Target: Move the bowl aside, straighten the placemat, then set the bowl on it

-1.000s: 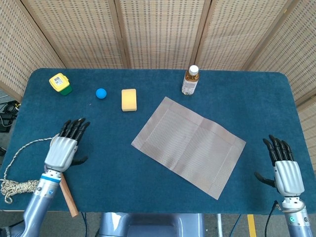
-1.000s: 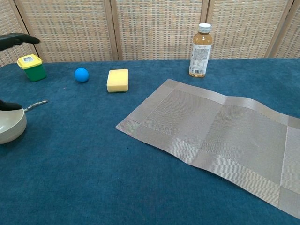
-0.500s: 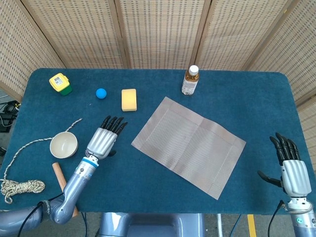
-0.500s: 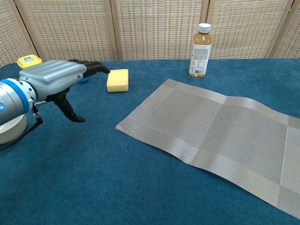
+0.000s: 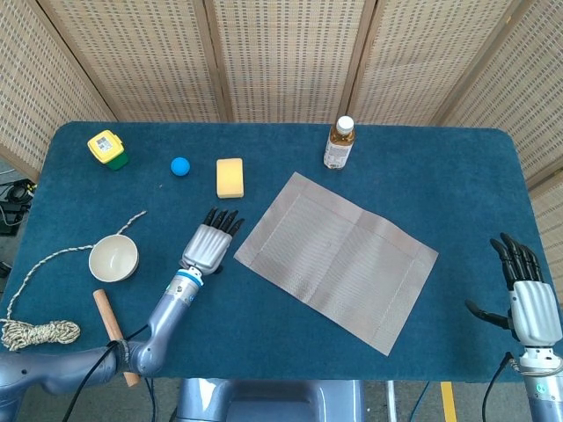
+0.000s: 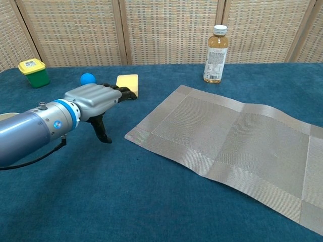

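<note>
The table (image 5: 457,176), covered in dark blue cloth, carried everything. The grey woven placemat (image 5: 336,259) lay skewed across its middle, one corner pointing toward the far edge and another toward the near edge. The left arm (image 6: 30,136) reached in low from the near-left side, and the left hand (image 5: 209,246) hung palm down just beside the placemat's left corner, fingers stretched forward and slightly apart, grasping nothing; from the chest view its thumb pointed down toward the cloth, though whether it touched was hard to judge. The right hand (image 5: 526,299) sat at the near-right edge of the table, well apart from the placemat, fingers extended and thumb splayed outward, also empty.

The cream bowl (image 5: 113,258) stood upright on the cloth to the left of the left forearm, well clear of the placemat. A pale rope (image 5: 35,334) lay coiled at the near-left corner, a strand trailing up past the bowl. A wooden stick (image 5: 110,321) lay near that coil. A capped bottle (image 5: 339,143) of amber liquid stood beyond the placemat's far corner. A yellow sponge (image 5: 230,177), a yellow-lidded green container (image 5: 107,149) and a small blue ball (image 5: 180,166) lined the far-left area.
</note>
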Controlling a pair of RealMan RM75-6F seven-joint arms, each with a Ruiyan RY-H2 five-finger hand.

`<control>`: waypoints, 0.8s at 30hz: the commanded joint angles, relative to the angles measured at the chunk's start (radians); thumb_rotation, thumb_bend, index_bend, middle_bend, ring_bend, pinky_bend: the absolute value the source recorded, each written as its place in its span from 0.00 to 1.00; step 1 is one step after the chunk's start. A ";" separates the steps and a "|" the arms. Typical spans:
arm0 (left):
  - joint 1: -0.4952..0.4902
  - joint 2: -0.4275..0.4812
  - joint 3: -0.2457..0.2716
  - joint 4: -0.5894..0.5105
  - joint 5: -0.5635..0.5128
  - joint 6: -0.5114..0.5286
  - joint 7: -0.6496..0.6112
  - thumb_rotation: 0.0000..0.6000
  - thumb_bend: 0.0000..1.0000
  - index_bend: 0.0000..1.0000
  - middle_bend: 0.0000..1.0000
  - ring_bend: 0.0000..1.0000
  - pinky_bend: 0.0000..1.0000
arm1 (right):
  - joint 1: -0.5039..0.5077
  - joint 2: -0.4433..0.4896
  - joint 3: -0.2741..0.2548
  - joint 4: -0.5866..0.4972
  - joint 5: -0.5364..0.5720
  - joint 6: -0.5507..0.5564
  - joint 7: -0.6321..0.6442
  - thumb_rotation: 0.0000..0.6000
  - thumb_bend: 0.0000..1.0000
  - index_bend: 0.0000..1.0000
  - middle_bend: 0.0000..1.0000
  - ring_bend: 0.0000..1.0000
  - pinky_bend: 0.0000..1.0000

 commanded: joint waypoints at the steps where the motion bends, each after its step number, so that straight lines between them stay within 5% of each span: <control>1: -0.031 -0.033 -0.009 0.049 -0.032 -0.016 0.011 1.00 0.05 0.08 0.00 0.00 0.00 | 0.001 -0.001 0.002 0.004 0.003 -0.005 0.005 1.00 0.23 0.04 0.00 0.00 0.00; 16: -0.127 -0.159 -0.005 0.256 -0.015 -0.043 -0.041 1.00 0.05 0.10 0.00 0.00 0.00 | 0.005 -0.004 0.016 0.020 0.024 -0.024 0.028 1.00 0.23 0.04 0.00 0.00 0.00; 24: -0.151 -0.188 0.003 0.309 0.018 -0.049 -0.078 1.00 0.20 0.14 0.00 0.00 0.00 | 0.005 -0.003 0.021 0.022 0.028 -0.026 0.037 1.00 0.23 0.04 0.00 0.00 0.00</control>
